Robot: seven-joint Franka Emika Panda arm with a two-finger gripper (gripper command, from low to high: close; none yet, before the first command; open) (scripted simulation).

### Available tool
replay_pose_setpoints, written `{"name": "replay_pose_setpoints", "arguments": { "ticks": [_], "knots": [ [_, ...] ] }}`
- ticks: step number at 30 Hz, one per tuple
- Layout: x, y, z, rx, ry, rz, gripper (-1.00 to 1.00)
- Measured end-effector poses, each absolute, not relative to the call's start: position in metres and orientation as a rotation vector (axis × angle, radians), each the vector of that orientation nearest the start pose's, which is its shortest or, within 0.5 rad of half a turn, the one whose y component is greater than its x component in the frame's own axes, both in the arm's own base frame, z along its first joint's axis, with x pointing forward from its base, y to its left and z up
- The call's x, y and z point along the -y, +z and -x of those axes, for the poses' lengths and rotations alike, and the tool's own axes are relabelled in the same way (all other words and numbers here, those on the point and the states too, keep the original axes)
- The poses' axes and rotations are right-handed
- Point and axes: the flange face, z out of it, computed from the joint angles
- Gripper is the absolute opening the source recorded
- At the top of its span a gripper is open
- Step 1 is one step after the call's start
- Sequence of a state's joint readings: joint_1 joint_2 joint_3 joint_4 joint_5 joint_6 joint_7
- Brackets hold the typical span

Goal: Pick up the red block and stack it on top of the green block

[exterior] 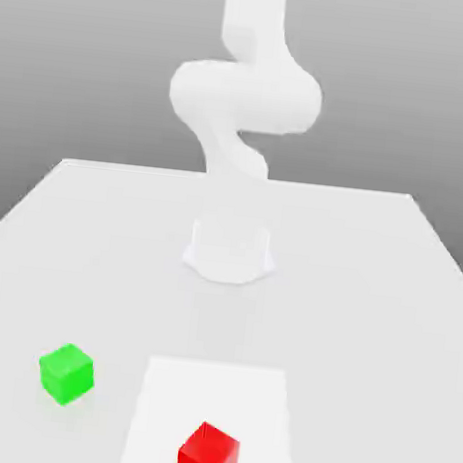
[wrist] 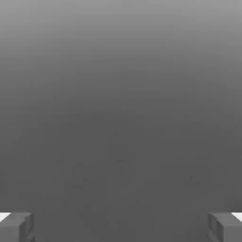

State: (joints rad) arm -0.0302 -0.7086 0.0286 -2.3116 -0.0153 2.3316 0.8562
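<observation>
Red block (exterior: 208, 456) sits on the white patch (exterior: 212, 404) of the surface (exterior: 366, 330), so bring the tool (wrist: 121, 228), its fingers wide apart and empty, squarely over it before lowering.

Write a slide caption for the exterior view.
White robot arm behind a green block and a red block, the red one on a white square.

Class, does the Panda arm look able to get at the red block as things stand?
Probably yes: the red block has nothing on top or against it, and the gripper is open, though it would likely need to come down first.
</observation>
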Motion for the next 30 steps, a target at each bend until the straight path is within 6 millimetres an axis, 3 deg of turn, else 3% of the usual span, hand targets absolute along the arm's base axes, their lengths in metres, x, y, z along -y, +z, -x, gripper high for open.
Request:
{"name": "replay_pose_setpoints", "arguments": {
  "ticks": [7, 14, 19, 25, 30],
  "knots": [
    [-0.003, 0.559, -0.458, -1.365, -0.744, 2.539, 0.00],
    [0.003, 0.431, -0.500, -1.586, -0.500, 2.564, 0.00],
    [0.006, 0.338, -0.508, -1.735, -0.306, 2.549, 0.00],
    [0.001, 0.231, -0.495, -1.892, -0.053, 2.500, 0.00],
    [-0.001, 0.160, -0.491, -1.922, -0.002, 2.483, 0.00]
  ]
}}
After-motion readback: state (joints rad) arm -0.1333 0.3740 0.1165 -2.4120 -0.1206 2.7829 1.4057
